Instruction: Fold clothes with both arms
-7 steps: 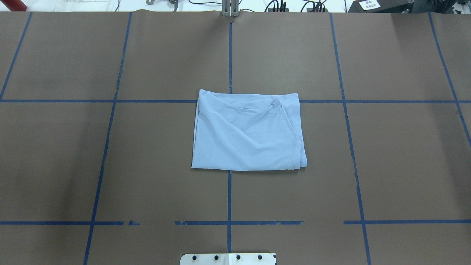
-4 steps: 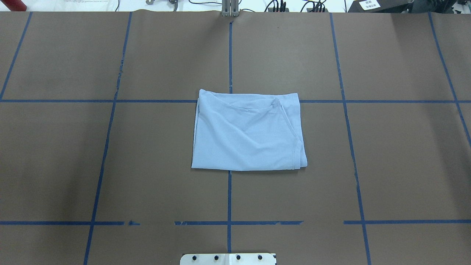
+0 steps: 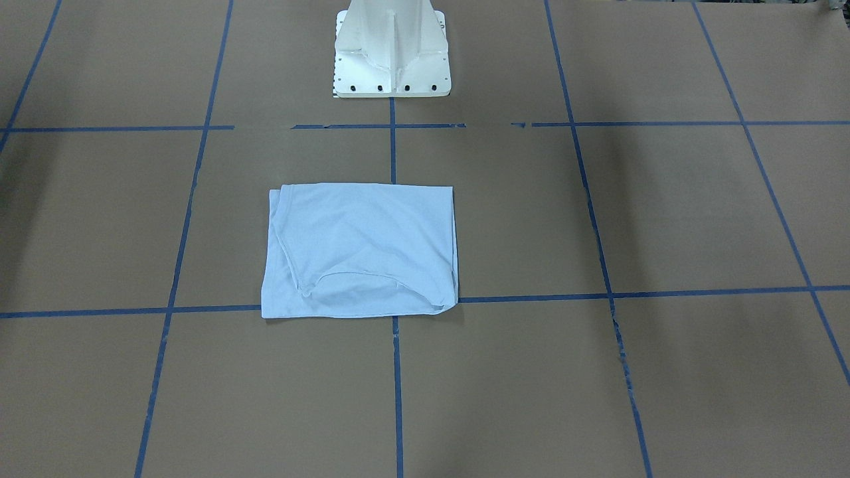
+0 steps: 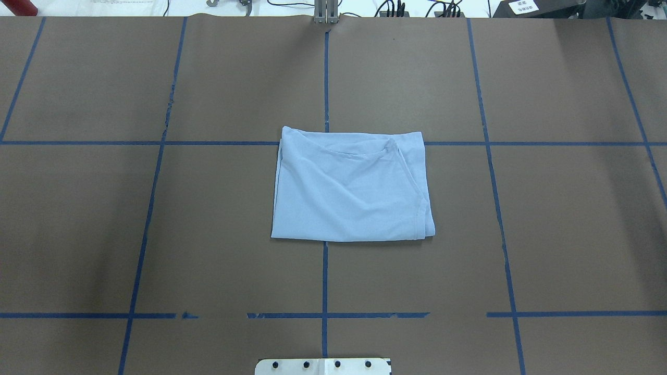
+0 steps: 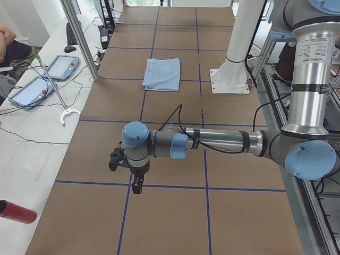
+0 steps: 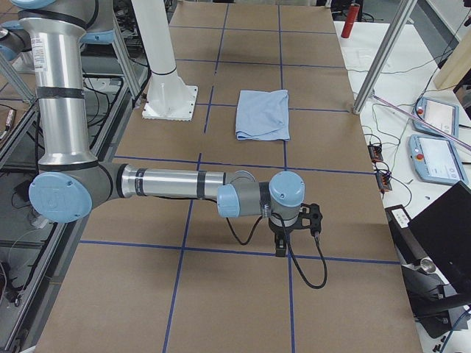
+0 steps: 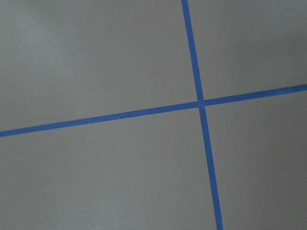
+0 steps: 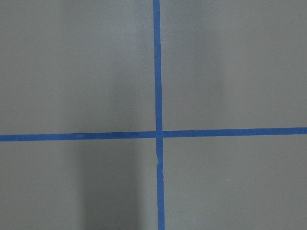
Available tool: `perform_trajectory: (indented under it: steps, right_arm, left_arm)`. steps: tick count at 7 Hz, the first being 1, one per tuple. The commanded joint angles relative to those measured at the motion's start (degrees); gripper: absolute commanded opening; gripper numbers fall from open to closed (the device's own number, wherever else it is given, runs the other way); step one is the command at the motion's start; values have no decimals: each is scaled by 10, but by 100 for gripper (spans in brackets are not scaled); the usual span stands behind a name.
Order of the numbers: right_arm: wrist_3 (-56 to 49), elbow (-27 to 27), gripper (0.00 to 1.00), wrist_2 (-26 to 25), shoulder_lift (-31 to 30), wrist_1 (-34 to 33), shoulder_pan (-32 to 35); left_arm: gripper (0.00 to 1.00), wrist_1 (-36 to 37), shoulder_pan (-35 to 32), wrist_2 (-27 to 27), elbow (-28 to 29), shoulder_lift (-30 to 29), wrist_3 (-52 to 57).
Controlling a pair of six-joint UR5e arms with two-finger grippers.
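The light blue T-shirt (image 4: 351, 187) lies folded into a compact rectangle at the middle of the brown table, with its collar edge on the far side in the overhead view; it also shows in the front-facing view (image 3: 362, 252). Both arms are stretched out low over the table ends, far from the shirt (image 5: 163, 74) (image 6: 263, 114). The left gripper (image 5: 137, 186) points down over a blue tape cross. The right gripper (image 6: 280, 246) hangs over another tape line. Whether either is open or shut I cannot tell. The wrist views show only table and tape.
The white pedestal base (image 3: 392, 53) stands at the robot's side of the table. Blue tape lines grid the brown table (image 4: 156, 219). Teach pendants (image 5: 61, 66) (image 6: 434, 114), cables and a red cylinder (image 5: 16, 212) lie on the side benches. A person's arm (image 5: 5, 37) shows at far left.
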Motion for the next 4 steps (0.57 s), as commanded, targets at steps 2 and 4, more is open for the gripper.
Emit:
perform_trajectory:
  steps: [2, 4]
  right_arm:
    - [-1, 1, 100, 8, 1, 1, 0]
    - [-2, 1, 100, 9, 4, 1, 0]
  left_arm:
    - [100, -1, 0, -15, -2, -1, -69]
    - [100, -1, 0, -28, -3, -1, -69]
